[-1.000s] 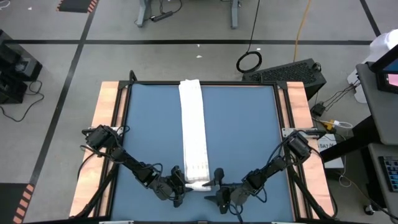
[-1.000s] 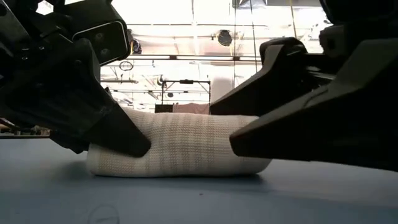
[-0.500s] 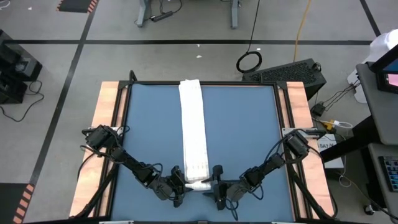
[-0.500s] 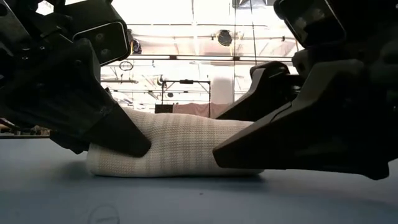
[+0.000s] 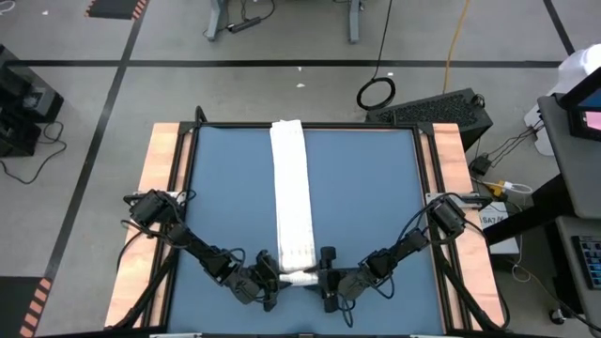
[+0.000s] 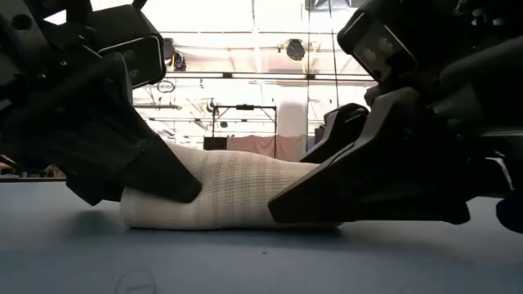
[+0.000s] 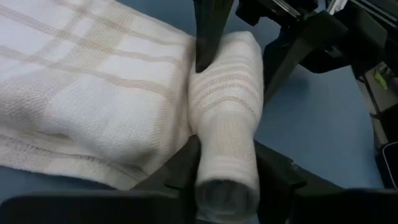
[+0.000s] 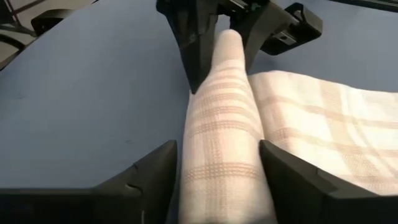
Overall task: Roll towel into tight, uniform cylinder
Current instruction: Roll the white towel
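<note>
White soft cloth towel [image 5: 291, 202] lay as a long strip down the blue table [image 5: 376, 207], its near end rolled. Left gripper [image 5: 269, 283] and right gripper [image 5: 322, 282] pinched the roll's opposite ends. Rolling had barely begun; next likely called for even turning away along the strip.

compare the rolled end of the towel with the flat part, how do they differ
The rolled end is a short, thick cylinder lying crosswise near the arms; the flat part is a long strip running toward the table's far edge. The left gripper and right gripper have their fingers around the roll; the flat part lies untouched. Both are white.
</note>
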### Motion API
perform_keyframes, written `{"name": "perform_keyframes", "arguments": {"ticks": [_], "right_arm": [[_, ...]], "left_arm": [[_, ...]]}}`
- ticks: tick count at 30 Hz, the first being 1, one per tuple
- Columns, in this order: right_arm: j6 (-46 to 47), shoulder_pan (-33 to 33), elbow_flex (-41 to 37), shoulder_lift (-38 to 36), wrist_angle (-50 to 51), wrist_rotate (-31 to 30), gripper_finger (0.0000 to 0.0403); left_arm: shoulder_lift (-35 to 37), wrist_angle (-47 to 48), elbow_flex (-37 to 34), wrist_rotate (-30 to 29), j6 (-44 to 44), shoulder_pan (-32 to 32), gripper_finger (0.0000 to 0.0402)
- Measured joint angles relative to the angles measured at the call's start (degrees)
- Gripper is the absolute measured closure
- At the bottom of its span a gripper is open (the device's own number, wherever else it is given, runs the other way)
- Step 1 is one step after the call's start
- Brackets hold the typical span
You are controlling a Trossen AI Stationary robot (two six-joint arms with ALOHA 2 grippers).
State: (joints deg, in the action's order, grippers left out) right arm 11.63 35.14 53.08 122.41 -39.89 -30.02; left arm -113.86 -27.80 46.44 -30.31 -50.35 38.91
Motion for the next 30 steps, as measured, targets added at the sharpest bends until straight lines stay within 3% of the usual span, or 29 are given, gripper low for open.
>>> {"name": "perform_keyframes", "arguments": {"ticks": [7, 11, 13, 16, 19, 25, 30], "right_arm": [[0.46, -0.04, 0.0, 0.0, 0.14, 0.92, 0.0229], [3.42, -0.37, 0.0, -0.11, 1.23, 1.47, 0.0237], [4.21, -0.37, 0.0, -0.11, 1.54, 1.44, 0.0237], [4.3, -0.37, 0.02, -0.11, 1.6, 1.46, 0.0235], [4.27, -0.37, 0.0, -0.11, 1.46, 1.45, 0.0234], [3.97, -0.57, -0.02, -0.04, 1.17, 1.7, 0.0234], [4.24, -0.57, -0.02, -0.02, 1.18, 1.73, 0.0234]], "left_arm": [[4.06, 5.33, -0.2, -3.12, 1.62, 2.24, 0.0197], [8.86, 13.94, -0.13, -8.07, 2.02, 4.44, 0.017], [10.57, 14.97, -0.17, -13.03, 6.18, 6.23, 0.0165], [10.83, 5.63, 0.39, -18.55, 18.01, 8.71, 0.0164], [9.14, -4.37, 0.5, -19.05, 27.24, 9.28, 0.0164], [4.02, -6.95, 0.32, -17.29, 27.04, 7.81, 0.0161], [-0.05, -11.91, 0.98, -15.8, 29.26, 7.5, 0.0132]]}}
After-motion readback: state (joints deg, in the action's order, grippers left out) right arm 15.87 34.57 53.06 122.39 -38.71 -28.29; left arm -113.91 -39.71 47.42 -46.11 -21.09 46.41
